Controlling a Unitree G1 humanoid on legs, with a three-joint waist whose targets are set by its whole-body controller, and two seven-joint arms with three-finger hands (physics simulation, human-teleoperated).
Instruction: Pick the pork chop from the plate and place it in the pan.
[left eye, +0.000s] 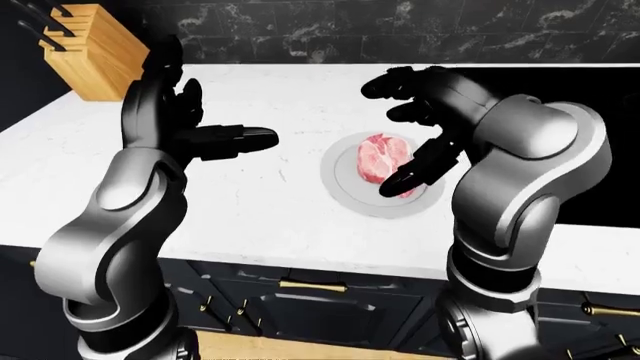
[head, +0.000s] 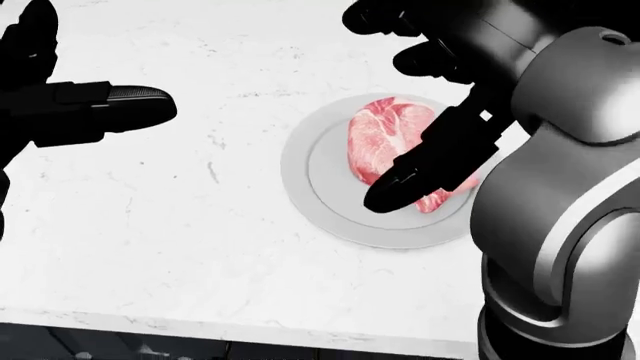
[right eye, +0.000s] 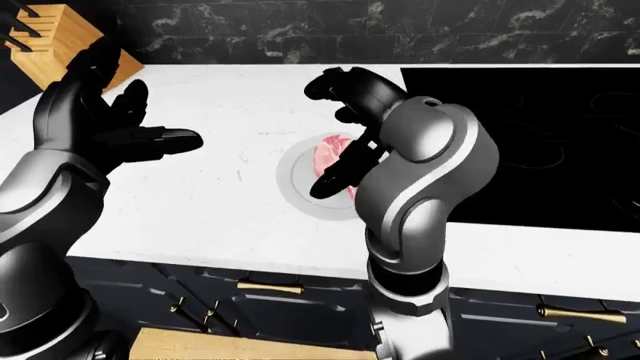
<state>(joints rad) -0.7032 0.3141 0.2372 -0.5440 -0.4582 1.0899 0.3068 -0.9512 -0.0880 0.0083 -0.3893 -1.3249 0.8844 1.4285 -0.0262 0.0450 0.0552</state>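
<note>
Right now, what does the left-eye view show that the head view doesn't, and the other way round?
Only the left-eye view shows the wooden knife block, the black cooktop, the dark marble backsplash and the dark cabinet drawers with brass handles. The head view adds nothing new, just a closer look at the meat's marbling. Both share the raw pink pork chop on the round grey plate, the white marble counter, the open right hand over the chop, and the open left hand off to the left.
</note>
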